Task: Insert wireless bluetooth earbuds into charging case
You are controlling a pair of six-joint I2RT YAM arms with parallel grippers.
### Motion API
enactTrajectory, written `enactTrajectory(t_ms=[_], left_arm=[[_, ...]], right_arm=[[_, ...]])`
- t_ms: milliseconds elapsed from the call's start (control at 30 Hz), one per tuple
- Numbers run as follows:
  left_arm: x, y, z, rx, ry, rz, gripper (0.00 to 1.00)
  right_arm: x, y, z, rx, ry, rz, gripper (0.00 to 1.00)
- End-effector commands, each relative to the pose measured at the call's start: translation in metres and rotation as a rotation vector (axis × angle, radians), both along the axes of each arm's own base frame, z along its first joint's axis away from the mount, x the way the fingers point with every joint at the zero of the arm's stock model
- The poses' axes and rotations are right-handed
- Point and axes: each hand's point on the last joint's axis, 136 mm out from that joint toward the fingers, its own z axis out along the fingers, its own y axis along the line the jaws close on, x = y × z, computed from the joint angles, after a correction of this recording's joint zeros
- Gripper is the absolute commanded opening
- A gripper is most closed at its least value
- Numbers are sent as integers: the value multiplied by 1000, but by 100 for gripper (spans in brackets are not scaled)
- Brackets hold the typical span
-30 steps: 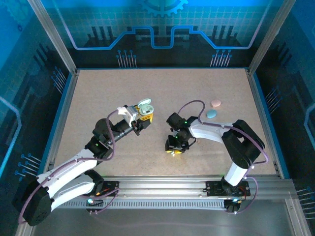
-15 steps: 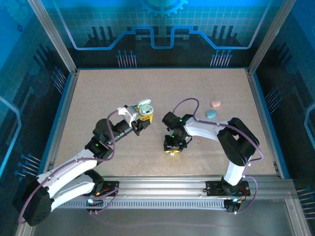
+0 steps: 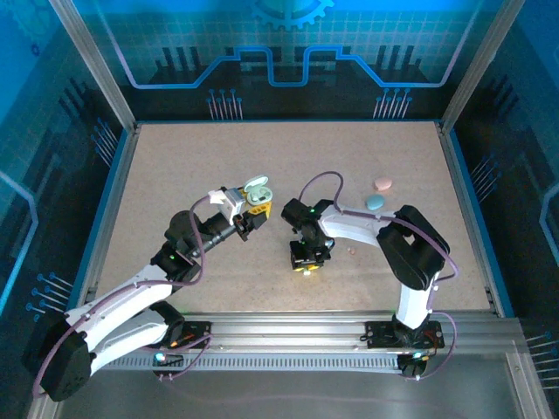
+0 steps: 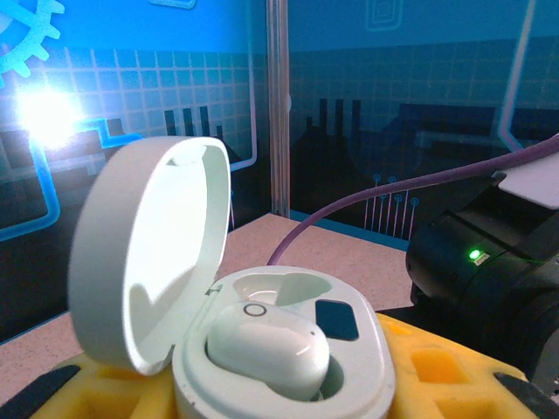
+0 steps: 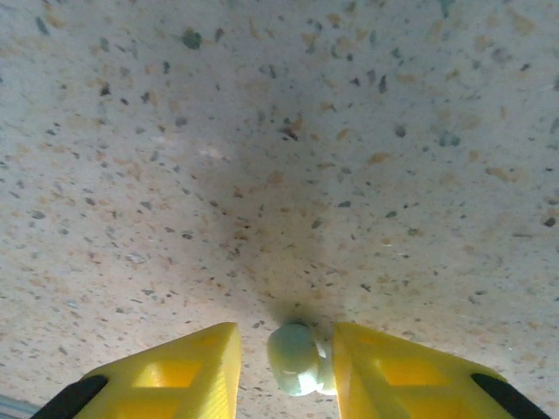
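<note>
We are working the pick stage: the right fingers (image 3: 303, 264) are standing tip-down on the counter (image 5: 279, 131), straddling one earbud (image 5: 295, 358). The fingers are standing narrowly open, not clamping: the pale earbud is touching the inner face of one finger, and a thin gap is showing between it and the other. The earbud is lying just inside the fingertips, off centre toward the touching finger. It is reading as nearly round in the right wrist view, so we are not assigning it a long axis.

We are holding the charging case (image 4: 153, 262) in the left fingers (image 3: 254, 208), which are gripping its base, lid swung open and upright. One seated earbud (image 4: 269, 345) is occupying one socket; the neighbouring socket (image 4: 288, 288) is showing empty.

We are judging the right arm the nearer to the loose earbud. The case is waiting near, up and left of the right fingers in the top view.
</note>
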Motion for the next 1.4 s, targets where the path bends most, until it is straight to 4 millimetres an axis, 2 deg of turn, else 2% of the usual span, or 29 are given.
enactTrajectory(t_ms=[0,433,600,1100,1367], left_arm=[[-3,1,5,-4,-23,5,35],[-2,1,5,-4,-21,6,36],[-2,1,5,-5,-20,4,36],[-2,0,5,-5,-14,0,36],[-2,1,4,-5,-15,3,36]], right_arm=[[-5,-2,0,-52,5,57,33],[-9,-3,0,-70,29,111,32],[-10,-4,-5,-72,33,109,30],[0,0,-4,-76,0,106,33],[2,0,-9,-88,1,110,30]])
